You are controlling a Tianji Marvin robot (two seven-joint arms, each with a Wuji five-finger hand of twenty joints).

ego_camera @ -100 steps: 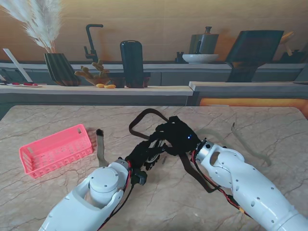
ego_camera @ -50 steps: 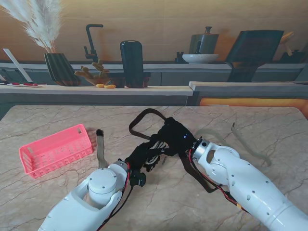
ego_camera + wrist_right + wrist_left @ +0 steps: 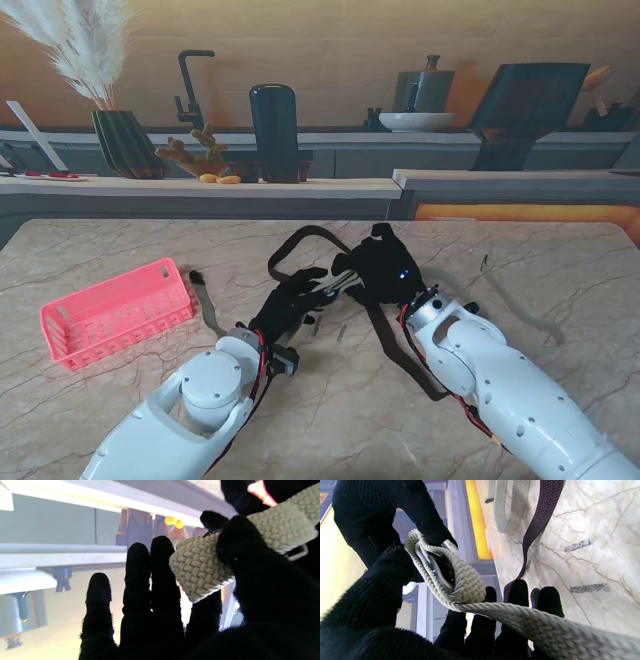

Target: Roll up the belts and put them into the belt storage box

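Your left hand (image 3: 285, 305) is open and your right hand (image 3: 378, 272) pinches the cream braided belt (image 3: 460, 580) at centre frame (partly coiled). The pink box (image 3: 115, 312) sits middle left.

Counting belts: 3 for sure, i.e. 1 beige belt (image 3: 467, 580) up off the table, 1 dark belt (image 3: 300, 238) looped mid-table, 1 pale belt (image 3: 520, 312) over on the right. Plus 1 loose strip (image 3: 208, 305) by the box: 4th belt or just a tail, can't tell. 1 pink storage box (image 3: 115, 312). 2 gloved hands: left hand (image 3: 290, 300), right hand (image 3: 385, 268).
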